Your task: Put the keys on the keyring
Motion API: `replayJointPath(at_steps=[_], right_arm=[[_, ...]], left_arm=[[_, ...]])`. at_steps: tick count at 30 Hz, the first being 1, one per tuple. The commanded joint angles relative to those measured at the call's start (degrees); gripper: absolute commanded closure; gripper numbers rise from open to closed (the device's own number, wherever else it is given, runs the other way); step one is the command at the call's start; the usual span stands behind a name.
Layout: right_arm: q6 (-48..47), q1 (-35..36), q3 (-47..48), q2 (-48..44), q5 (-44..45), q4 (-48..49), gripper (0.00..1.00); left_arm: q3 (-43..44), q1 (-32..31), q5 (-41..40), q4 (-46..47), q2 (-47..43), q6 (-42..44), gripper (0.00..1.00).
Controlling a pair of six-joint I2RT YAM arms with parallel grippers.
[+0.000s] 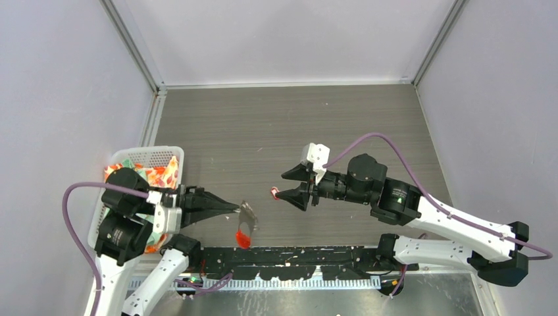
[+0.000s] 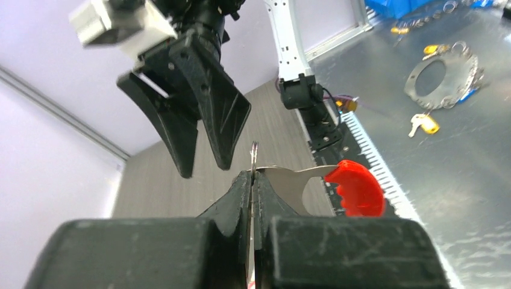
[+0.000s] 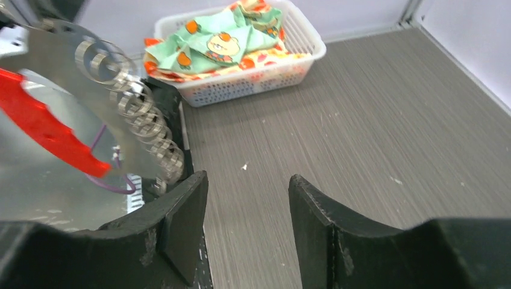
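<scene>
Between left fingers (image 2: 236, 203), silver red-tipped keyring (image 2: 290, 180)

— What kind of place is this?
— A robotics lab cell: plain pale wall panels (image 1: 283, 39) in bare aluminium frame rails (image 1: 135, 49) enclose a grey wood-grain tabletop (image 1: 276, 125), with a shiny steel workbench (image 2: 470, 180) alongside.

My overhead feed is bright, even and sharp; shadows on the desk (image 1: 263, 131) are faint and soft. On the left wrist view, my left end effector (image 2: 253, 176) blurs up close and the metal sheet (image 2: 458, 198) beyond glares. On the right wrist view, the keyring (image 3: 60, 84) looms smeared and out of focus.
</scene>
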Motion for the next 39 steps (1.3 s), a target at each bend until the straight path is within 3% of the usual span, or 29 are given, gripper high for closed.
replayJointPath(at_steps=[1, 6, 13, 16, 21, 23, 26, 29, 36, 39], right_arm=[[2.3, -0.3, -1.8, -0.7, 5.1, 2.2, 0.44], [5.1, -0.4, -2.7, 1.2, 6.9, -0.9, 0.46], [8.2, -0.4, -2.2, 10.8, 16.2, -9.2, 0.49], [8.2, -0.6, -5.2, 13.3, 17.3, -7.1, 0.5], [5.3, -3.9, -11.1, 14.1, 15.9, 0.6, 0.56], [2.9, -7.2, -12.9, 14.3, 11.8, 3.6, 0.56], [-1.2, -16.0, -14.7, 15.8, -5.0, 8.7, 0.53], [-3.8, -25.4, -13.7, 21.5, -19.4, 12.3, 0.49], [-16.1, -28.3, 1.1, 39.9, -30.6, -3.8, 0.46], [-17.3, -28.1, 6.6, 46.0, -32.3, -7.5, 0.44]], left_arm=[[-0.2, -0.1, 2.2, 2.1, -1.8, 10.3, 1.0], [1.7, -0.1, -0.2, -6.1, 0.1, 13.4, 1.0], [-1.5, -0.1, -8.7, -7.3, 4.8, 5.3, 1.0], [-3.8, 0.0, -11.3, -3.2, 7.0, -0.6, 1.0], [-6.5, 6.0, -10.5, -4.3, 9.0, -0.5, 1.0], [-7.9, 9.7, -9.2, -5.8, 9.2, 1.1, 1.0], [-8.8, 10.6, -10.7, -12.7, 8.8, 9.1, 1.0], [-9.8, 11.4, -10.2, -13.2, 8.5, 8.3, 1.0], [-9.3, 12.2, -11.3, -14.4, 5.7, 5.8, 1.0], [-8.6, 12.3, -11.3, -16.9, 5.1, 6.0, 1.0]])
